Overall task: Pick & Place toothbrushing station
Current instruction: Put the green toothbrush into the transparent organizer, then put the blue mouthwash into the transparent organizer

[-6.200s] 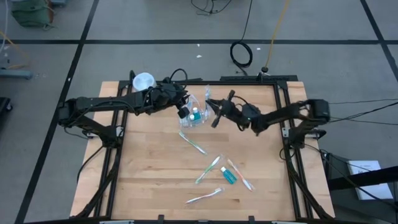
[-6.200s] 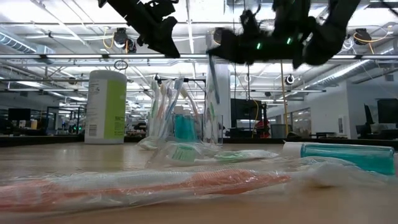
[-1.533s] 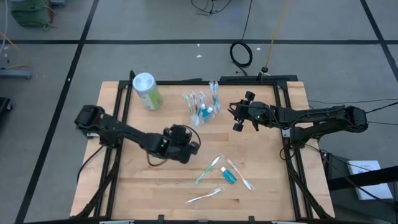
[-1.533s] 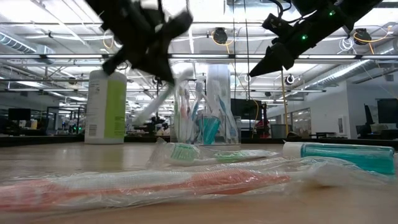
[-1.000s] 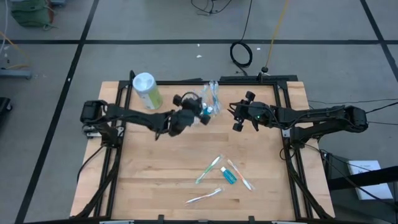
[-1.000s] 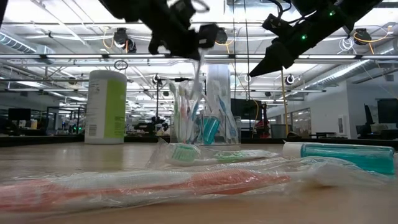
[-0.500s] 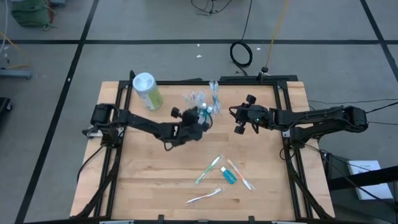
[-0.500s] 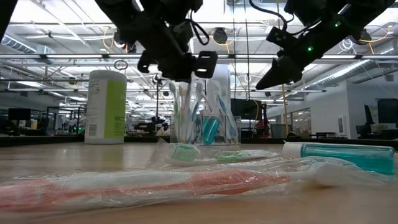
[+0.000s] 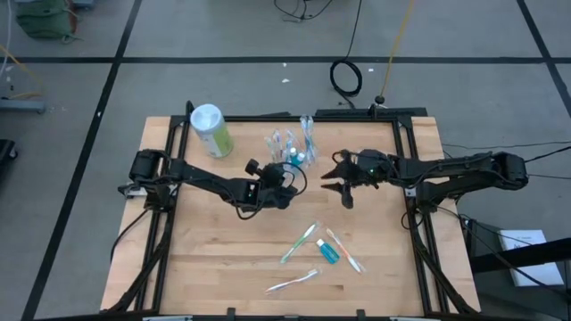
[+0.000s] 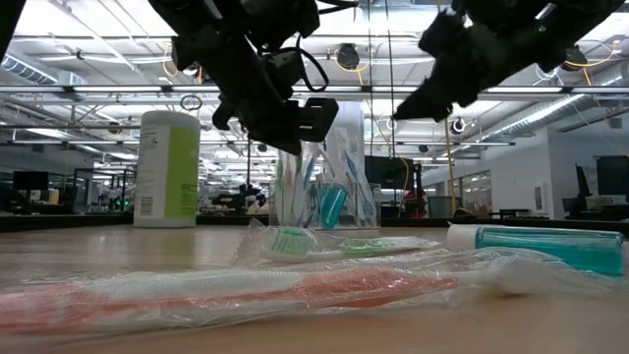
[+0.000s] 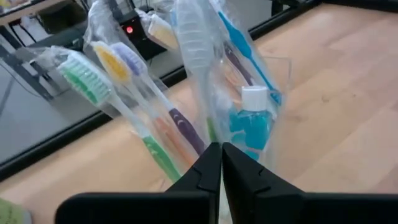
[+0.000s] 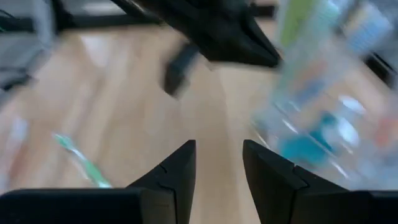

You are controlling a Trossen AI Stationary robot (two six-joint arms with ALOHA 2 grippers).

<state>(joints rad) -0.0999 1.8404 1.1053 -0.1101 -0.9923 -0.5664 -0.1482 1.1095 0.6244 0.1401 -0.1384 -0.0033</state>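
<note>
Toothbrushing station, high view: clear cup (image 9: 292, 148) of wrapped toothbrushes and a blue tube stands near the table's far edge, around the middle, with the green canister (image 9: 211, 130) well apart on its left.
Left gripper, high view: it hangs (image 9: 284, 178) over the wood (image 9: 214, 250) just in front of the cup, at the end of an arm reaching in from the left.
Right gripper, high view: it hovers (image 9: 342, 189) right of the cup, near it but apart.
Loose items, high view: wrapped toothbrushes (image 9: 299, 242) and a blue tube (image 9: 326, 251) lie toward the near edge, well apart from the cup.
Low view: the cup (image 10: 324, 177) stands upright on the table; the left gripper (image 10: 295, 118) hangs in front of its upper part; a wrapped orange toothbrush (image 10: 246, 293) lies closest to the camera.
Left wrist view: the two fingers (image 11: 205, 174) are pressed together, holding nothing, with the cup (image 11: 249, 118) just beyond their tips.
Right wrist view: the fingers (image 12: 177, 168) stand spread with bare wood between them; the blurred shape on one side is probably the cup (image 12: 323, 118).
</note>
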